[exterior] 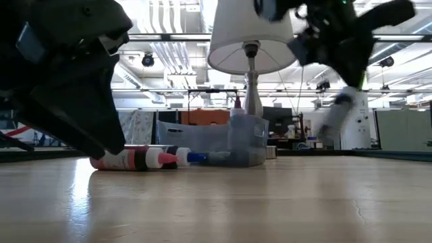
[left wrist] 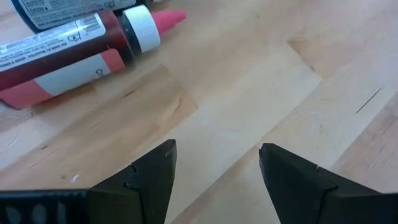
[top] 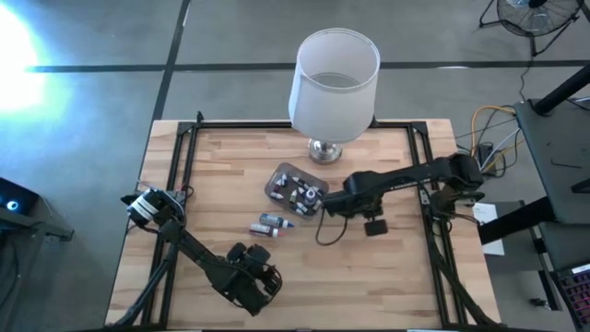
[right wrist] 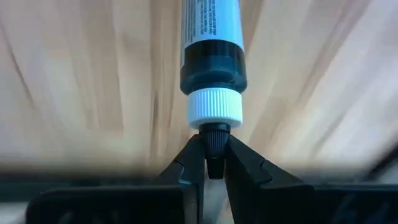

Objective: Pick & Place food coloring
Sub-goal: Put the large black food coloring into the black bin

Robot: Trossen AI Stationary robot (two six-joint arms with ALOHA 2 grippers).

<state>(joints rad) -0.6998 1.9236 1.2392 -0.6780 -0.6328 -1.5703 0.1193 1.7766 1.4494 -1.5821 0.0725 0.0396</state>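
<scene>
Right gripper [right wrist: 213,163] is pinched on just the dark nozzle tip of one food coloring bottle [right wrist: 211,43], over the table [top: 387,277] beside the translucent tub [top: 279,181]. Thin hold: bottle body hangs free beyond the fingers, so I'd expect it to pivot or slip out on a quick move, or miss the tub. More bottles lie in the tub, and loose bottles [top: 273,224] sit on the wood just in front of it. Left gripper [left wrist: 214,163] is parted and empty, low near the front edge. Lamp [top: 334,81] stands close behind the tub; a swing could clip it.
</scene>
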